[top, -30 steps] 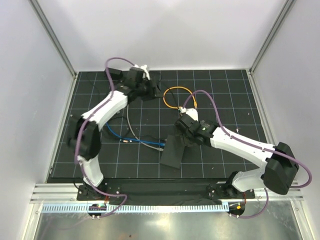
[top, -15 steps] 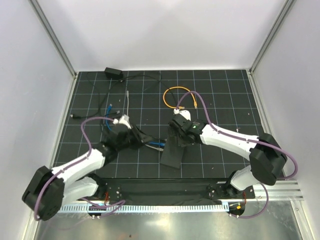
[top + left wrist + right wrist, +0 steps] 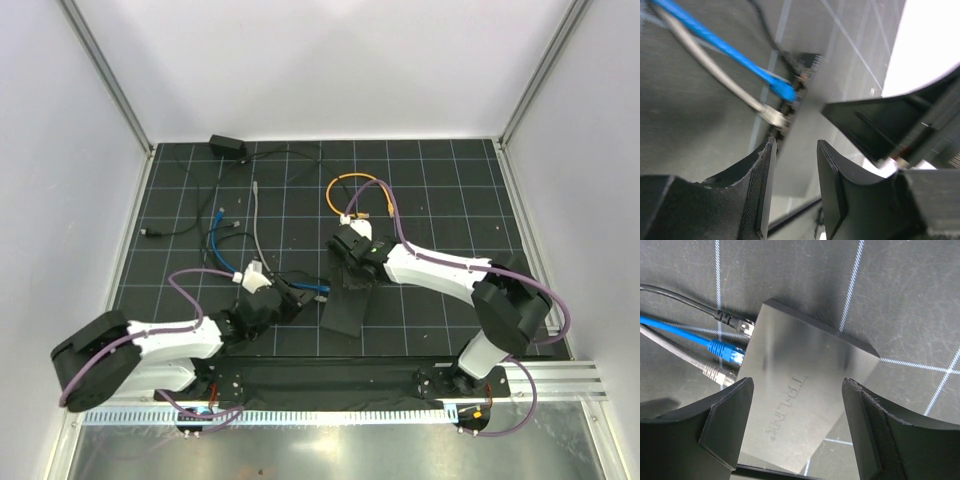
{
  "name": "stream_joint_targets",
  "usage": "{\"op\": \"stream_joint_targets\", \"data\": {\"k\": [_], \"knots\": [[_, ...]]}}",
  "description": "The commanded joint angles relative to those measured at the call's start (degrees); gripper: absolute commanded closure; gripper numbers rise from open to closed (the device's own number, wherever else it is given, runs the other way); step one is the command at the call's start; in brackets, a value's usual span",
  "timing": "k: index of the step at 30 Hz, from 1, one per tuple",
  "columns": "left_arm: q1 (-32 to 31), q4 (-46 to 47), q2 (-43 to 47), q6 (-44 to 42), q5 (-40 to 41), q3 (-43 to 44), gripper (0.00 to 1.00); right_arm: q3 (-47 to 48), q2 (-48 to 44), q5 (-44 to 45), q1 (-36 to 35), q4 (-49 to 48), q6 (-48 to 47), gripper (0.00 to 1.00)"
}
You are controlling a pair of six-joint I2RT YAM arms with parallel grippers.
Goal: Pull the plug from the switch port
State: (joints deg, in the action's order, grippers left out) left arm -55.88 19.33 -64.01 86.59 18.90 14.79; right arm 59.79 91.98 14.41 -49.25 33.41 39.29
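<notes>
Switch [image 3: 343, 312] lies near-centre on the desk [image 3: 440, 200], long axis running near-far with a slight tilt. The port edge is its left long side. Three plugs sit in that edge, far to near: black plug [image 3: 735, 322], blue plug [image 3: 726, 351], grey plug [image 3: 714, 374]. All three point left, so extraction should be a straight pull leftward, along the plug axis.

Left gripper [image 3: 794, 185] is just left of the port edge, facing it, jaws part-open, holding nothing. The grey plug sits closest to its gap, with the blue one just beyond. The left arm is clearly the nearer one to the plugs.

Right gripper [image 3: 797, 435] is spread wide over the switch, its fingers either side of the body, gripping nothing. Contact with the case: cannot tell. It is well placed to brace the box.

There is open desk to the left for the pull. Loose cables [image 3: 255, 225] trail there, a possible snag.
</notes>
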Motion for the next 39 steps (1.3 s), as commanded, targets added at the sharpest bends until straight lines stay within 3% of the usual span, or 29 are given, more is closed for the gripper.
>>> {"op": "stream_joint_targets", "data": {"k": [1,6,10,29,39], "knots": [[-0.64,11.15,-5.06,3.32,4.49,-1.69,0.57,0.50,0.82,-0.44,0.21,-3.08,1.41,0.21],[-1.34,22.22,-13.23,4.29,4.31,-3.62,0.59,-0.11,1.53,-0.70,0.04,-3.70,1.23,0.22],[-1.69,24.78,-16.40,4.73,3.87,-3.54,0.60,0.06,2.58,-0.70,0.12,-3.79,0.70,0.22],[-4.41,31.72,-30.64,15.79,4.48,-1.33,0.61,-0.11,4.26,-1.85,0.12,-4.67,0.88,0.22],[-6.26,35.07,-30.12,19.75,10.54,-4.59,0.59,-0.02,4.34,-1.50,0.12,-4.40,0.79,0.22]]}}
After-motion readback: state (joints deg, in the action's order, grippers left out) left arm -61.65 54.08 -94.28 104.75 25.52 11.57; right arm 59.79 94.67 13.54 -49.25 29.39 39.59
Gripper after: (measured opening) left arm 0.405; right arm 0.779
